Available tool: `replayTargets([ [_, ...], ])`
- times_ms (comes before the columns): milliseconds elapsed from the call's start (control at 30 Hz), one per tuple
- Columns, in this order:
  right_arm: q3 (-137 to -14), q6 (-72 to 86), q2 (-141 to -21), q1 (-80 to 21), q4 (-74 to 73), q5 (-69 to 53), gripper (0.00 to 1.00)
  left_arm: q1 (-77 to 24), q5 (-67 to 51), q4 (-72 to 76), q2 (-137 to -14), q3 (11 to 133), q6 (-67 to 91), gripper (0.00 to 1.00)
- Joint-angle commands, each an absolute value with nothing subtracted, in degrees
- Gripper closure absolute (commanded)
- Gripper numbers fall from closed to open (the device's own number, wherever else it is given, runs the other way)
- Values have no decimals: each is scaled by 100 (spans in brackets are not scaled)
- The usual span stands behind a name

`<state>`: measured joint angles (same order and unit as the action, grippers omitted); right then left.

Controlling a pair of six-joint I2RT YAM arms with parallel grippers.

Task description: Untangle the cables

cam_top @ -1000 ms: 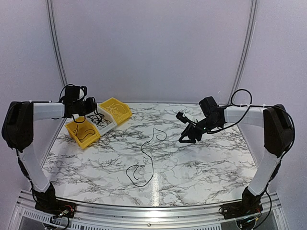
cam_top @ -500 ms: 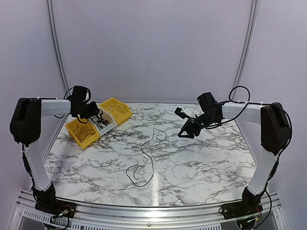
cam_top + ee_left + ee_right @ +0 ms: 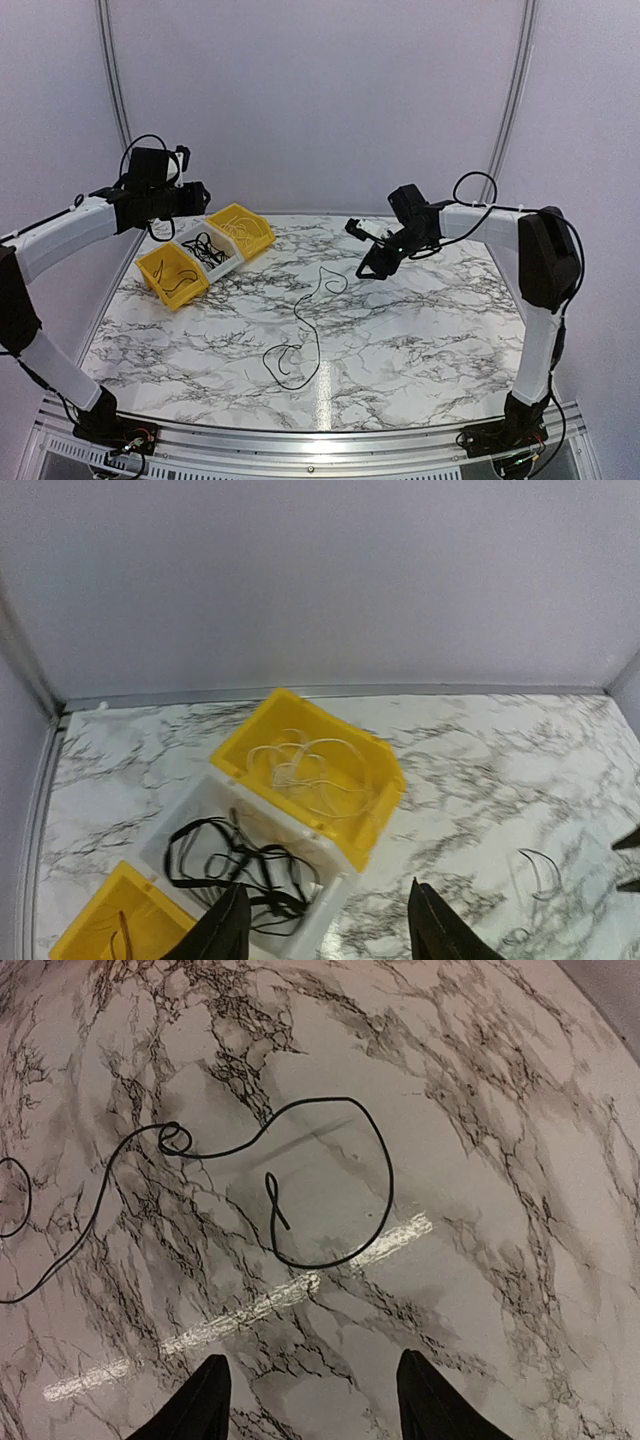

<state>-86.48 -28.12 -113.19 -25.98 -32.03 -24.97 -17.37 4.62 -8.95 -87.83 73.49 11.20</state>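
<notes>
One thin black wire (image 3: pixel 392 1185) lies loose on the marble counter (image 3: pixel 500 1260); a tangled black clump (image 3: pixel 240 865) sits in the white bin (image 3: pixel 175 815). My left tool (image 3: pixel 330 925) and right tool (image 3: pixel 310 1400) hang spread, empty.

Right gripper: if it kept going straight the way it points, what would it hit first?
Most likely the marble tabletop, beside or on the loop of the loose black cable lying there. Nothing shows between the open right gripper and the table, though depth is hard to judge.
</notes>
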Motion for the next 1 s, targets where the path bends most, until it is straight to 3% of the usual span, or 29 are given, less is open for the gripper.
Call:
replayTargets([
  [0, -9024, -2873, -11521, -2828, -3341, -2457, 43, -2590, -292, -715, -8451, 6800, 535, 45],
  [300, -9948, -2704, -12115, -3022, -3799, -2852, 45, -3647, -1230, 496, -9355, 6169, 1055, 51],
  [600, -9397, -2888, -11695, -3032, -3825, -2919, 46, -4072, -1489, 798, -10932, 6696, 653, 50],
  [967, -8802, -2874, -11171, -3028, -3710, -2990, 46, -4096, -1233, 1129, -11973, 7235, 246, 52],
])
